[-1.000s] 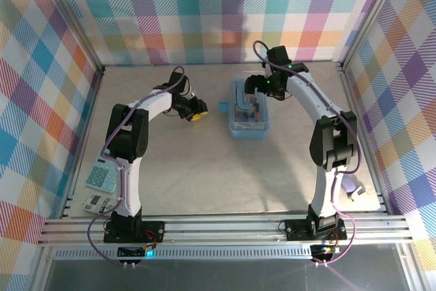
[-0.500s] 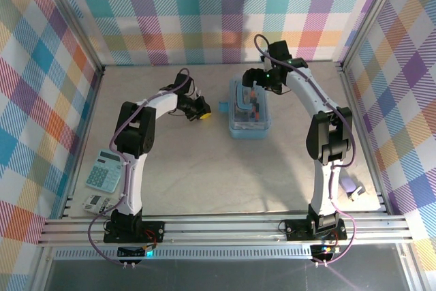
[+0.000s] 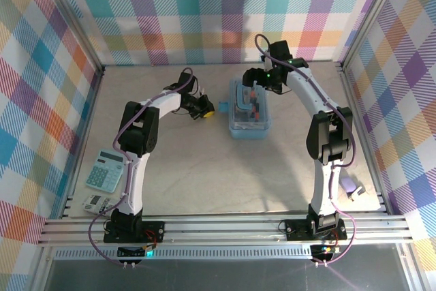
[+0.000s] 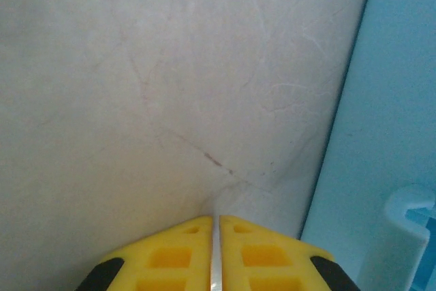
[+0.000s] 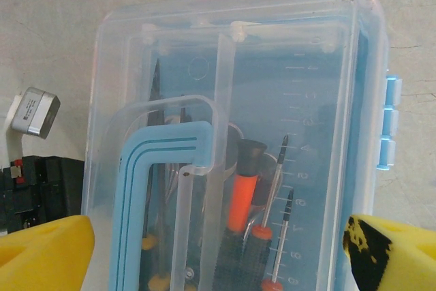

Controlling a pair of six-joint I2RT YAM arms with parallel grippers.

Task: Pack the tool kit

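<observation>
Nearest, at lower left of the overhead view, noted a pale calculator [image 3: 104, 170] on the table [image 3: 204, 175], well apart from the work. Farther up, left of centre, found the left gripper [image 3: 206, 109] clenched on nothing, yellow pads [image 4: 170, 257] pressed together in its wrist view. Against a second earlier, saw it closed from partly open and shifted rightward, now just beside a small blue latch [image 3: 223, 106] jutting from the tool kit case [image 3: 249, 126]. Found the case above centre, clear lid [image 5: 272, 66] on, an orange-handled screwdriver [image 5: 242, 195] among the tools inside. Beyond, found the right gripper [image 3: 254, 86] released wide, hovering over the case's far end, drawn slightly back. Judged packing nearly done, with the closed tip likely set to press that latch home.
</observation>
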